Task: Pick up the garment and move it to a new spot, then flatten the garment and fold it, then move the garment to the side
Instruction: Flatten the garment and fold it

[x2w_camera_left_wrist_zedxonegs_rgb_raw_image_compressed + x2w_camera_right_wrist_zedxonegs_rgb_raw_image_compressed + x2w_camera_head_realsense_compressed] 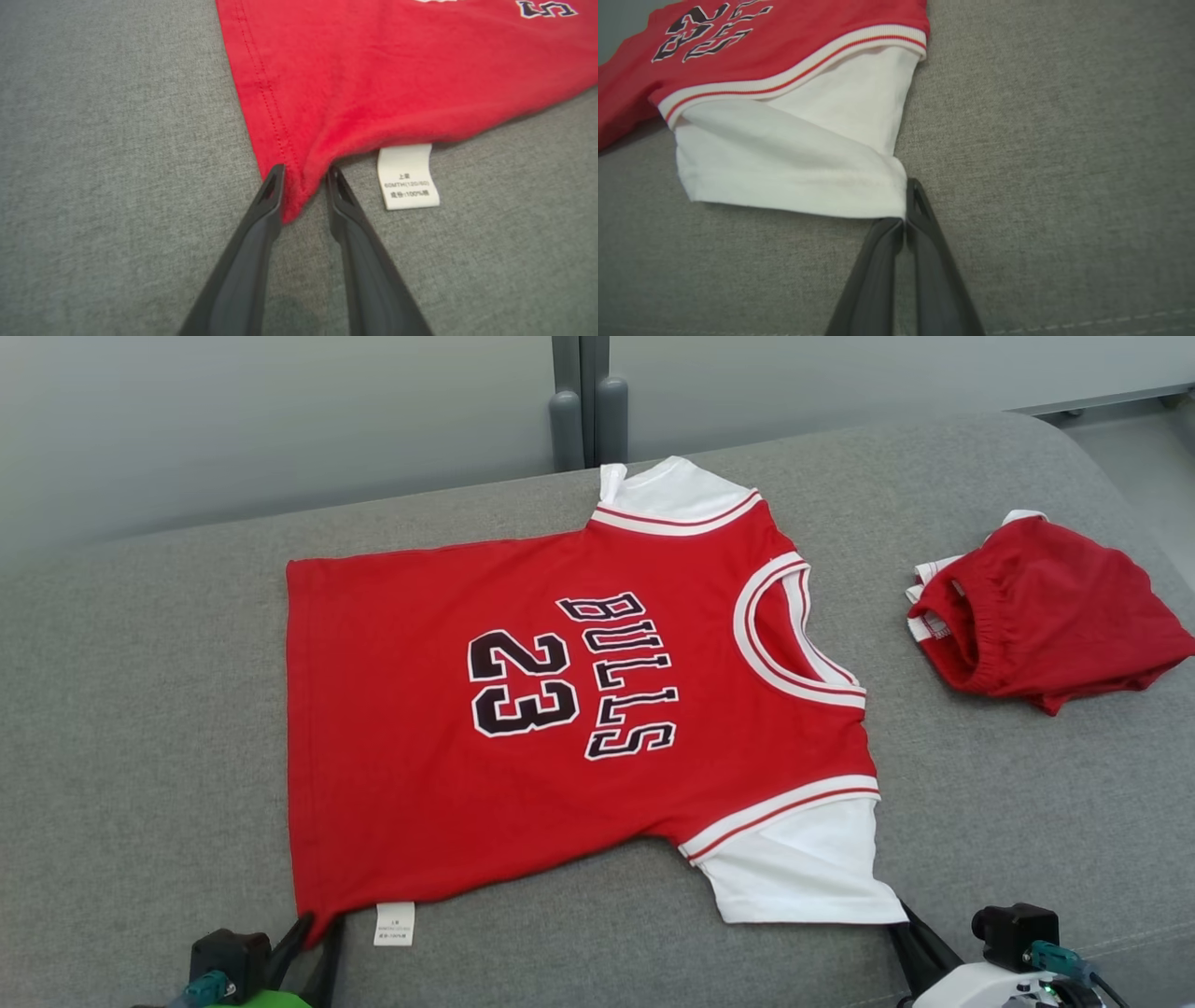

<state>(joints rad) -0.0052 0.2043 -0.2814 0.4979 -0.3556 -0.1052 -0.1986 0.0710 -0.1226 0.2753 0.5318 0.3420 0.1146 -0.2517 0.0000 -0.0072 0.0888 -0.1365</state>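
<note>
Red jersey [523, 709]: my right gripper [905, 207] clamps the sleeve corner [887, 196]; my left gripper [305, 170] straddles the hem corner [295, 200], jaws narrow, unclamped. Close on both layers before lifting.

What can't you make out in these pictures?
- Care label print: left wrist view, too small and blurred.
- Whether the left gripper grips the jersey hem yet: left wrist view, bunched cloth fills the gap.
- Shape of the red bundle: head view, its own folds hide it.
- Right gripper body: head view, cut off by bottom edge.
</note>
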